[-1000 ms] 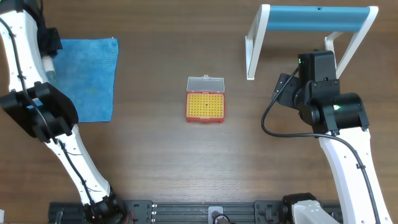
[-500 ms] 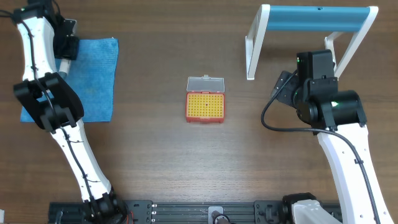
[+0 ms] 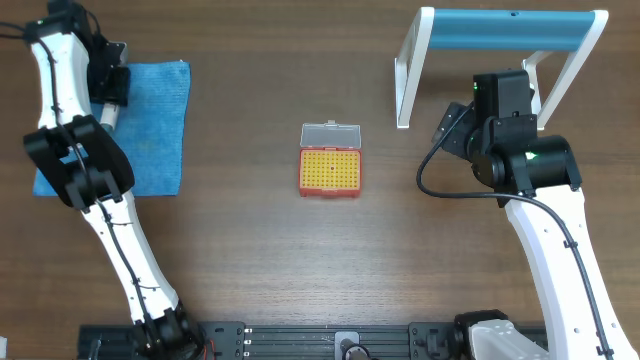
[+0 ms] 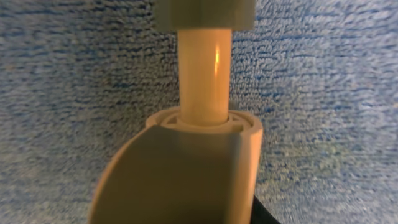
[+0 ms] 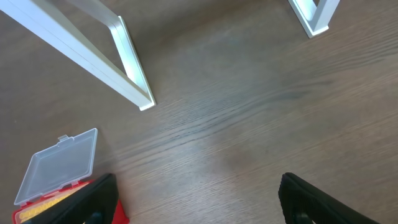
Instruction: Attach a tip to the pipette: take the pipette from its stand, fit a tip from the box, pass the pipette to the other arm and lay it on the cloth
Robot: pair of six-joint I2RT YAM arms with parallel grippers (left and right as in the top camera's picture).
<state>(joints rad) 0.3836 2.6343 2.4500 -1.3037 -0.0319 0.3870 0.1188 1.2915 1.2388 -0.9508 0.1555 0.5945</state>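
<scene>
Laying the pipette (image 4: 202,81) on the cloth (image 3: 155,120) at the far left looks like the step in hand: the left claw (image 3: 108,82) hangs low over the cloth and seems to pinch the pipette. The right claw (image 5: 196,193) is spread and empty near the stand (image 3: 510,30). Next, I judge, comes 1 gentle lowering until the pipette rests flat, then spreading the left claw and lifting off without dragging the cloth.
</scene>
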